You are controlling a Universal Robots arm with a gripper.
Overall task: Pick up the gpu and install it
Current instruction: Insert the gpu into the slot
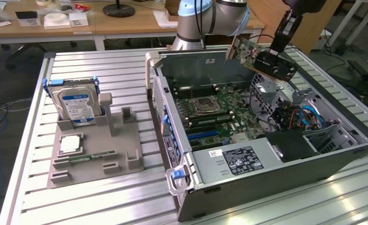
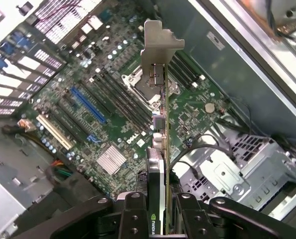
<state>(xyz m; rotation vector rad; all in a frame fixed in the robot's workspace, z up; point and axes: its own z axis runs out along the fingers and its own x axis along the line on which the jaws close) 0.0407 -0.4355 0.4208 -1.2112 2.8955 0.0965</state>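
**Gpu held above the open case**

The gpu [image 1: 251, 50] hangs tilted in the air over the open case [image 1: 334, 154], clear of the motherboard [image 1: 218, 112] below. The hand [image 2: 164, 219] is clamped on it, a finger [image 2: 133, 216] against each face, with the gpu's metal bracket [image 2: 160, 45] at the end away from the wrist. To the exterior view's left, a hard drive [image 1: 76, 105] stands in a grey holder [image 1: 96, 164] on the surface [image 1: 109, 206].

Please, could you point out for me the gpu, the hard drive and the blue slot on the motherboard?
gpu [image 1: 275, 65]: exterior view, on its black cooler.
hard drive [image 1: 76, 104]: exterior view, on its blue label.
blue slot [image 2: 88, 105]: wrist view, on the middle of its length.
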